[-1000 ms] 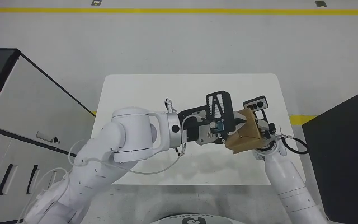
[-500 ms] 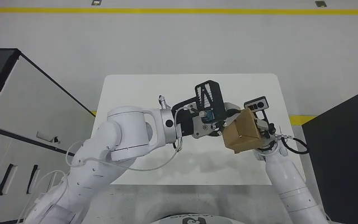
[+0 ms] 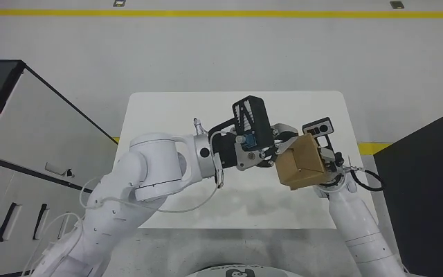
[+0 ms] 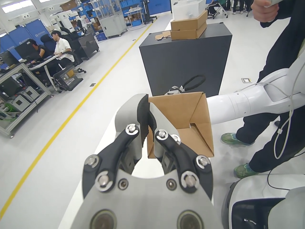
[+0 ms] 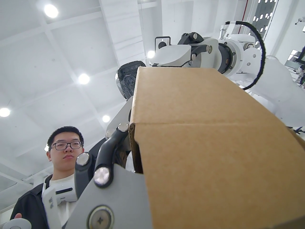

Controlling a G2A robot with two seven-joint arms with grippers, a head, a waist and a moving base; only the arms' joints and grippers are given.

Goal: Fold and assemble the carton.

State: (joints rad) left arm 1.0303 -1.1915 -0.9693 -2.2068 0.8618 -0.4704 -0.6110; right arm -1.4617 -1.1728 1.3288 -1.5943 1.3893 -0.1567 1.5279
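Check the left pincer (image 4: 149, 120): it is narrowed almost closed, with its tips at the near edge of the carton (image 4: 183, 115). The right pincer (image 5: 127, 122) clamps the carton from below, one finger outside a wall. You see the carton held tilted above the surface (image 3: 166, 138).

The carton (image 3: 299, 163) sits over the right part of the surface (image 3: 166, 111), gripped in the right claw (image 5: 130, 129); the left claw (image 4: 146, 117) is just beside its left side.
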